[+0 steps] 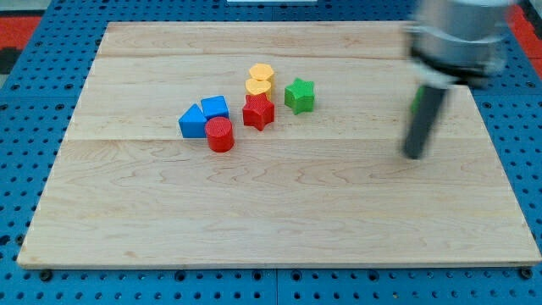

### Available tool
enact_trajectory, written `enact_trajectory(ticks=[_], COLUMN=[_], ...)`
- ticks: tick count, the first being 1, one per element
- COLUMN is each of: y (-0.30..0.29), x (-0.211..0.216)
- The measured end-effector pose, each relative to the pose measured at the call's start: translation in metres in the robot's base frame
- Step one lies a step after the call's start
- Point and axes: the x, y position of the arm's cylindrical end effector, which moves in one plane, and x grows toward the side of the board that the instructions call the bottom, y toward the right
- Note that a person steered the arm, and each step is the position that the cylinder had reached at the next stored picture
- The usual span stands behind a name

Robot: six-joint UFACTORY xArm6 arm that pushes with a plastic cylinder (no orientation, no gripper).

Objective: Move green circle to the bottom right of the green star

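Observation:
The green star (299,95) lies on the wooden board, right of the block cluster. The green circle (415,100) is far to its right, mostly hidden behind my rod; only a thin green edge shows at the rod's left side. My tip (413,156) rests on the board just below the green circle, well to the right and below the green star. The rod and arm are motion-blurred.
Left of the green star stand a red star (258,111), two yellow blocks (260,79), a red cylinder (220,134) and two blue blocks (204,115). The wooden board (271,212) lies on a blue pegboard; its right edge is near the rod.

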Motion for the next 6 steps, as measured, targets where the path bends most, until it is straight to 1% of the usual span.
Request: enact_trajectory(ticks=[1, 2, 3, 4, 5, 6], y=[0.053, 0.008, -0.083, -0.195, -0.213, -0.194], x=[-0.038, -0.087, -0.119, -0.109, -0.113, -0.146])
